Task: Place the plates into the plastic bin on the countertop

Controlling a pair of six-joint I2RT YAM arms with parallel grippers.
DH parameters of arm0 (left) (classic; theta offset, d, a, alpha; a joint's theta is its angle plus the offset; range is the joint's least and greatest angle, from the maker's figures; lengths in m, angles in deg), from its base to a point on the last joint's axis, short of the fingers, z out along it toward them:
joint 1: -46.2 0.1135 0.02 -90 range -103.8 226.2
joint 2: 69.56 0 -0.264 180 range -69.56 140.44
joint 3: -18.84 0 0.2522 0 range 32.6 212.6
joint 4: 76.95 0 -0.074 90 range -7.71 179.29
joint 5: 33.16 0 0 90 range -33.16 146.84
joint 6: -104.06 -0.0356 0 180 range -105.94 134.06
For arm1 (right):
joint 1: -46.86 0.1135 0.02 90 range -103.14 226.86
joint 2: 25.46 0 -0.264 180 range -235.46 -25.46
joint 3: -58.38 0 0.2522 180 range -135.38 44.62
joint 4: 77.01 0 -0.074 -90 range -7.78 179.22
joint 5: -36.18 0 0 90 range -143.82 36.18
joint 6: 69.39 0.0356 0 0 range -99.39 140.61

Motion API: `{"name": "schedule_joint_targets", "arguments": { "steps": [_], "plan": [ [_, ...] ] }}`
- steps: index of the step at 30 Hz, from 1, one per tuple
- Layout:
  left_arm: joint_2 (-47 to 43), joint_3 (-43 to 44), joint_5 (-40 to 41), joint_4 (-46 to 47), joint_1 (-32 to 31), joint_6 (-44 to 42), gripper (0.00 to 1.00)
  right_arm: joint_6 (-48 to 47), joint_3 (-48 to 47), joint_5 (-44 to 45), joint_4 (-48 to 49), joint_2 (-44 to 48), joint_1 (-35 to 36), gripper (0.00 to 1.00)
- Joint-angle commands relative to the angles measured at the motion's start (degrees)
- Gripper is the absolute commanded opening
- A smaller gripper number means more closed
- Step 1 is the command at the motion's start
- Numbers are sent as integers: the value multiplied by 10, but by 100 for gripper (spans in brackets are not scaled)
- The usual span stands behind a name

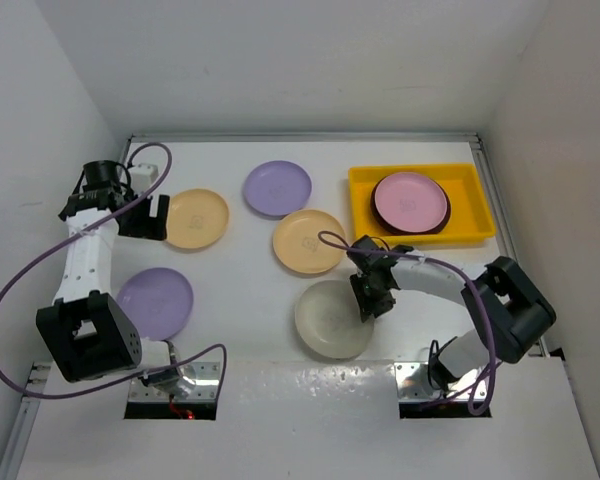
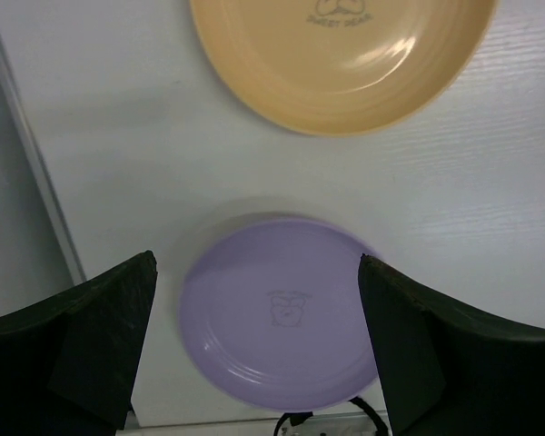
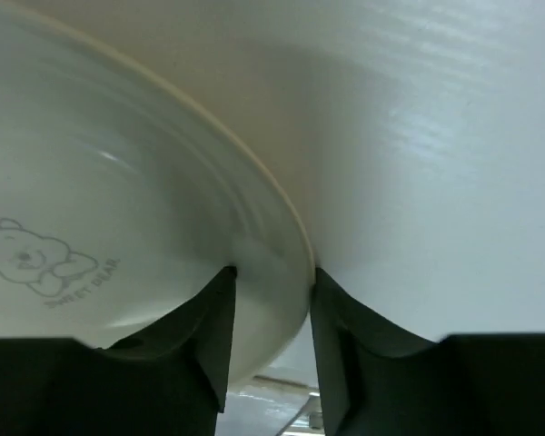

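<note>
The yellow plastic bin [image 1: 467,205] stands at the back right of the white countertop [image 1: 242,275] and holds a pink plate [image 1: 410,198] on a dark-rimmed one [image 1: 420,229]. My right gripper [image 1: 368,296] is closing on the right rim of the cream plate [image 1: 328,320]; in the right wrist view one finger [image 3: 213,318] is inside the cream plate [image 3: 91,182] and the other outside. My left gripper [image 1: 148,217] is open and empty, raised beside a yellow-orange plate [image 1: 197,218]. In the left wrist view, the left gripper [image 2: 254,350] frames a lavender plate [image 2: 282,313] far below.
A second lavender plate [image 1: 277,187] lies at the back middle and a second yellow-orange plate [image 1: 308,241] just behind the cream one. The near lavender plate [image 1: 155,302] lies by the left arm's base. White walls close the left, back and right sides.
</note>
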Motion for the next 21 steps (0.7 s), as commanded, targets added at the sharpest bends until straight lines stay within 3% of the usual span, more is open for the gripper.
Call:
{"name": "schedule_joint_targets", "arguments": {
  "steps": [1,2,3,8,10,13,16,17,21],
  "plan": [
    [-28,-10,27,9,29,-28,92,35,17,45,76,20,12,28],
    [-28,-10,27,9,34,-35,92,33,21,43,78,33,18,11],
    [-28,-15,27,9,39,-35,92,29,24,46,72,40,20,1],
    [-9,-10,27,9,61,-53,92,-66,-48,61,-9,168,46,0],
    [16,3,27,15,67,-53,92,-63,-77,68,9,221,21,0],
    [63,29,-6,15,67,-47,92,-47,-135,47,33,225,-184,0],
    [103,74,-45,35,52,-24,91,-16,-206,36,46,168,-273,0],
    [137,89,-52,42,35,-15,91,-9,-249,36,50,129,-346,0],
    [244,184,-53,48,12,25,89,18,-353,-12,38,-15,-440,0]
  ]
}}
